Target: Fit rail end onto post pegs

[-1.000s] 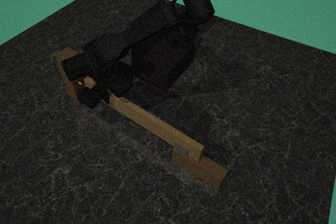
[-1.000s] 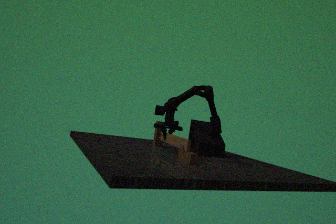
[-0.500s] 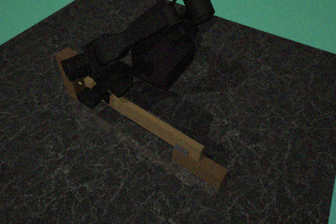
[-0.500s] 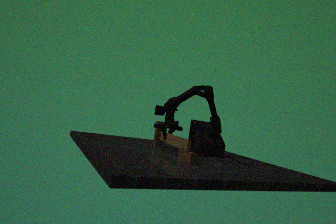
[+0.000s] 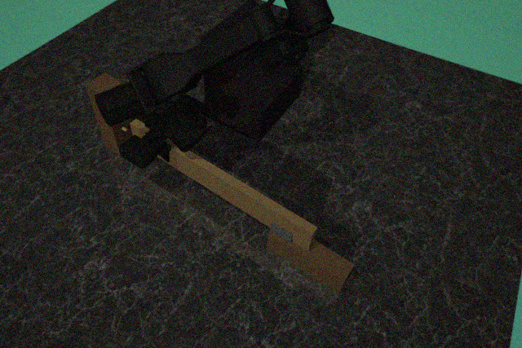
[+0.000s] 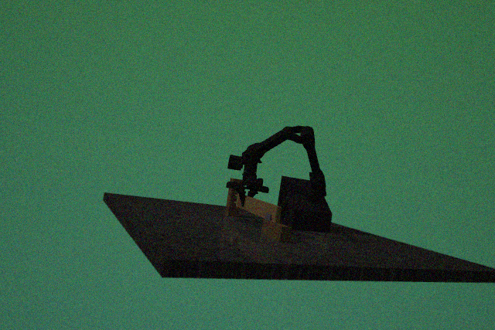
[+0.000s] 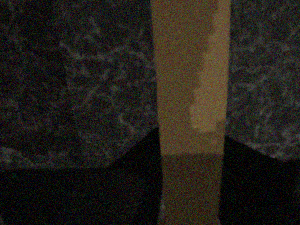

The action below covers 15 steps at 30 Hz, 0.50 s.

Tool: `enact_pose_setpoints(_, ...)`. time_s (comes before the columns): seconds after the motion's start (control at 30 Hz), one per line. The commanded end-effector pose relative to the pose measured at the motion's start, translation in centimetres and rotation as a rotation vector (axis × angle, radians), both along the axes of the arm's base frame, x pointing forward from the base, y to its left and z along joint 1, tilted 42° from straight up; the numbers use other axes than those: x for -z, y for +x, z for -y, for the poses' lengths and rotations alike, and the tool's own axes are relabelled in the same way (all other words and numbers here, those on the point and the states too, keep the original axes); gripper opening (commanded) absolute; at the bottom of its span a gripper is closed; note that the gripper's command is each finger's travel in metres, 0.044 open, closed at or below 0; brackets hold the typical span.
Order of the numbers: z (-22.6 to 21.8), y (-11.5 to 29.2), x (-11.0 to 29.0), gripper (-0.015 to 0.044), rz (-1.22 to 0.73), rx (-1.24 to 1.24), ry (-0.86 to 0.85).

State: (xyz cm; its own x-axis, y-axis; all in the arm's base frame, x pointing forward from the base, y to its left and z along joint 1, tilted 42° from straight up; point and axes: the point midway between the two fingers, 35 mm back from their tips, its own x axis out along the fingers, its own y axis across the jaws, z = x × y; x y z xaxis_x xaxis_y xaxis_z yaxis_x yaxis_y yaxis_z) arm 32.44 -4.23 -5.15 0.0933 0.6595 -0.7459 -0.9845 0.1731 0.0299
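Observation:
The long wooden rail (image 5: 236,192) (image 6: 257,207) (image 7: 187,80) runs from the low footboard block (image 5: 325,266) (image 6: 275,232) toward the short wooden post (image 5: 100,88) (image 6: 231,199). Its far end sits in the grey bracket (image 5: 281,232). My gripper (image 5: 152,142) (image 6: 244,193) (image 7: 180,134) is shut on the rail close to its near end and holds that end off the table, up in front of the post. A pale peg (image 5: 124,128) shows in a small gap between the rail's end and the post. The second peg and the holes are hidden by my arm.
The arm's dark base block (image 5: 253,95) (image 6: 303,206) stands right behind the rail. The dark marbled table (image 5: 400,146) (image 6: 192,234) ends at a green background on all sides.

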Motion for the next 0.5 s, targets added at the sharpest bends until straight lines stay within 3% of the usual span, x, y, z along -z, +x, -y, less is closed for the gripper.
enact_pose_setpoints(0.0,0.18,0.36,-0.12,0.0,0.008,0.007,-0.002)
enact_pose_setpoints(0.47,0.28,0.19,0.06,0.0,0.008,0.007,-0.003)
